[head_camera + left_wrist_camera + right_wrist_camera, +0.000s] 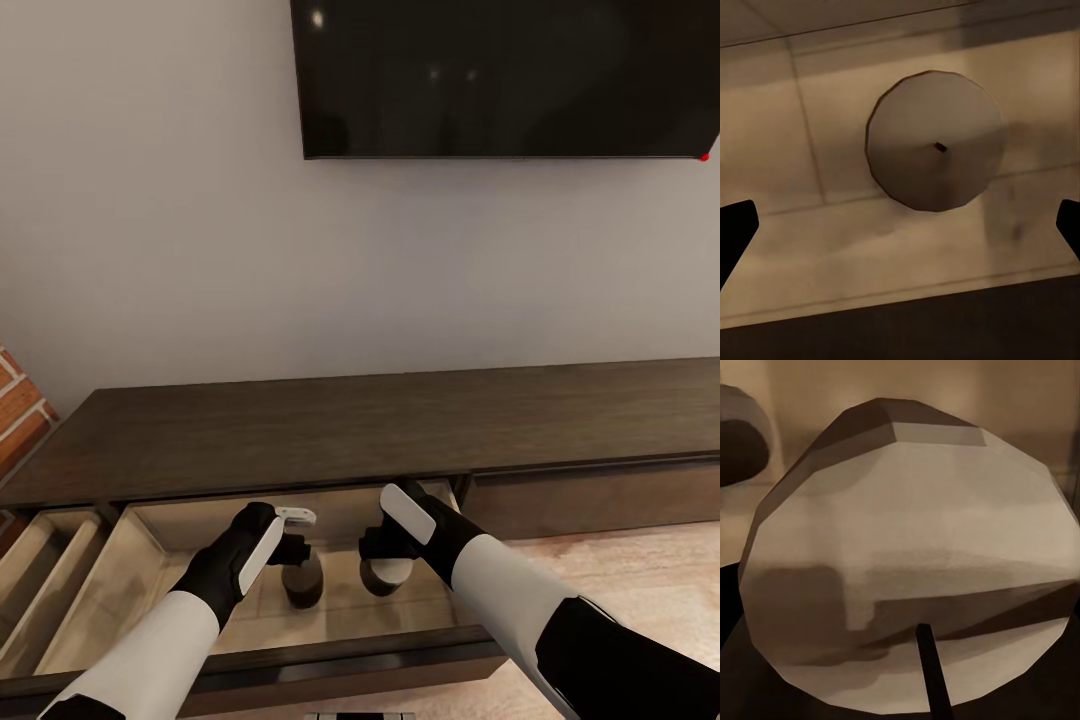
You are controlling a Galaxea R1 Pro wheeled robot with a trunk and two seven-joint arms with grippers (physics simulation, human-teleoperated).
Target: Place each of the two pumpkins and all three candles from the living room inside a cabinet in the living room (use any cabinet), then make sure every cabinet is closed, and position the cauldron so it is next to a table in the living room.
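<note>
— Where were the candles?
— One stood in the cabinet's open drawer below the left fingers, which were spread. The right gripper hung over another; its grip couldn't be told.

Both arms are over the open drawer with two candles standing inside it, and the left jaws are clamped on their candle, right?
Not quite: the left wrist view shows the left gripper open, its jaws spread wide above the candle. The rest holds: both arms are over the open drawer.

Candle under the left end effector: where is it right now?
In the head view the candle stands upright in the open drawer of the cabinet, beside a second candle, below the left end effector.
</note>
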